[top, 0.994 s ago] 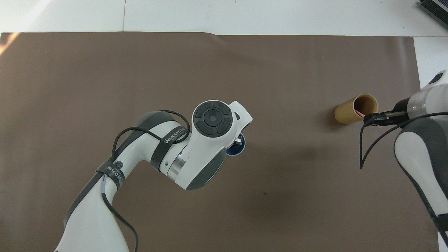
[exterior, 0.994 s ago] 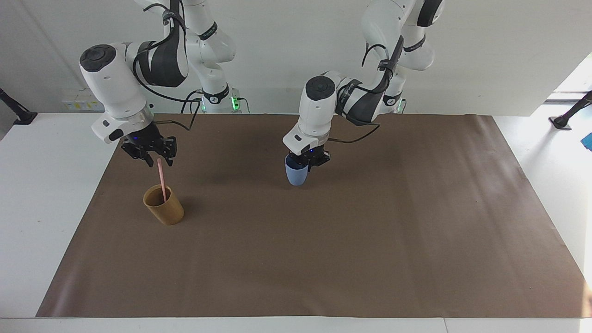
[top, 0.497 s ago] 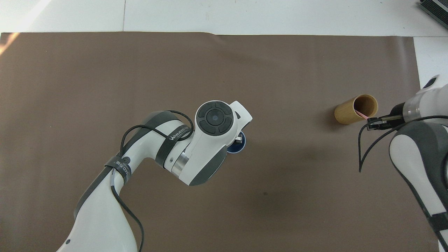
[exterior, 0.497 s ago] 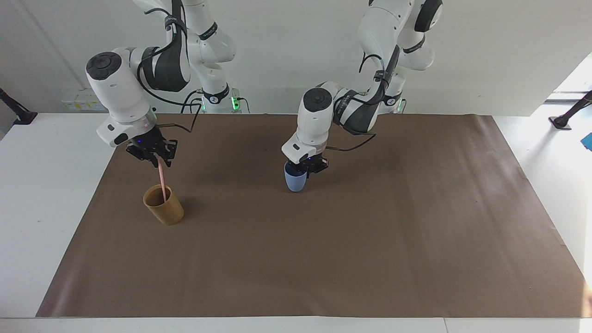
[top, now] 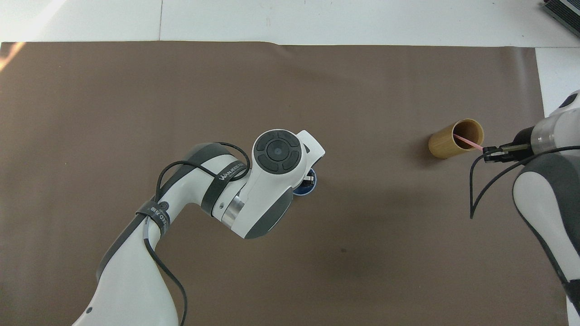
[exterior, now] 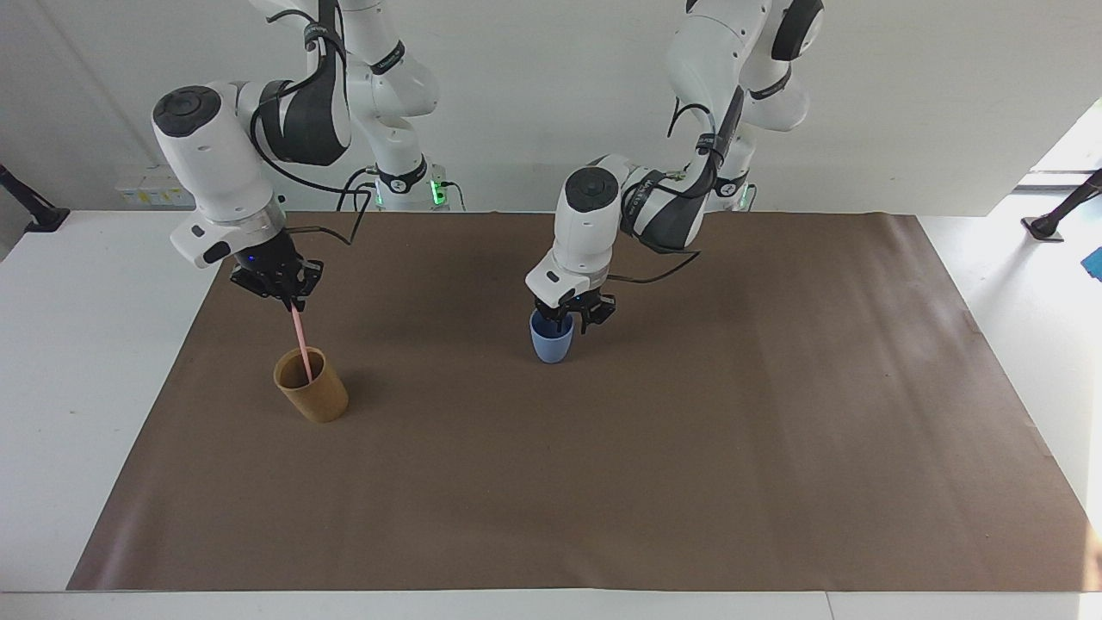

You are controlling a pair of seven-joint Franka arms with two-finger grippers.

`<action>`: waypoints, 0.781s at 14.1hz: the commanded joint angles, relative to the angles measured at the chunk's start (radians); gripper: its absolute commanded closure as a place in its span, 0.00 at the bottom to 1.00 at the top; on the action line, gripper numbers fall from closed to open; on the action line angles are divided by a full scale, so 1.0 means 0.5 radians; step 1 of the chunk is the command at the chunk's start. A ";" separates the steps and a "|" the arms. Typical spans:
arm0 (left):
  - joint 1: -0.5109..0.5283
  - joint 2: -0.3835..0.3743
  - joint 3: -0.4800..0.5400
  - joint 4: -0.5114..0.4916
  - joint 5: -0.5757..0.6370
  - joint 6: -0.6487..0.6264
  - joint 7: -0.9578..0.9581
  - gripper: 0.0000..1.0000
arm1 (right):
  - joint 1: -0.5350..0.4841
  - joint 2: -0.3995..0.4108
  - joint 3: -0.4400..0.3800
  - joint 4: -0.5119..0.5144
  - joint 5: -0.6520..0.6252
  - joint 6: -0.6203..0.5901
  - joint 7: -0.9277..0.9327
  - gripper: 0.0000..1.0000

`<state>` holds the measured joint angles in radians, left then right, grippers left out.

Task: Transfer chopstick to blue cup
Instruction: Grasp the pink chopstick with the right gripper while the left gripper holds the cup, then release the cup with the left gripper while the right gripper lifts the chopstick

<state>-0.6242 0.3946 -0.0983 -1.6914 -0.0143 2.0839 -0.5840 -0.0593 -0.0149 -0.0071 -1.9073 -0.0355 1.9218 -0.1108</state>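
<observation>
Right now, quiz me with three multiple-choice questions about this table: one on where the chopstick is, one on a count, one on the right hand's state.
1. The chopstick's lower end sits in: A the blue cup; B the tan cup; C neither, it lies flat on the brown mat.
2. Cups on the brown mat: A one; B three; C two.
3. The right hand is: A shut on the chopstick's top; B open above the blue cup; C resting on the brown mat.

Answers:
1 B, the chopstick leans out of the tan cup.
2 C, one tan cup and one blue cup, with the left hand at the blue cup's rim.
3 A, its fingertips meet on the chopstick's upper end.
</observation>
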 commanded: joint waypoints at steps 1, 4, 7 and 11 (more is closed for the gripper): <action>-0.010 -0.129 0.037 0.017 0.053 -0.164 -0.050 0.00 | -0.026 -0.041 0.011 0.249 0.010 -0.314 0.001 1.00; 0.128 -0.331 0.046 0.020 0.050 -0.271 -0.035 0.00 | -0.019 -0.038 0.035 0.531 0.055 -0.643 0.126 1.00; 0.352 -0.497 0.046 0.005 0.047 -0.378 0.090 0.00 | 0.048 -0.032 0.075 0.700 0.194 -0.837 0.490 1.00; 0.649 -0.611 0.046 -0.035 0.041 -0.605 0.547 0.00 | 0.131 -0.010 0.412 0.713 0.370 -0.788 1.312 1.00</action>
<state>-0.3559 0.1267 -0.0635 -1.6705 -0.0061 1.8243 -0.4021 0.0071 -0.0422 0.1340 -1.5749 0.0869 1.5259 0.3841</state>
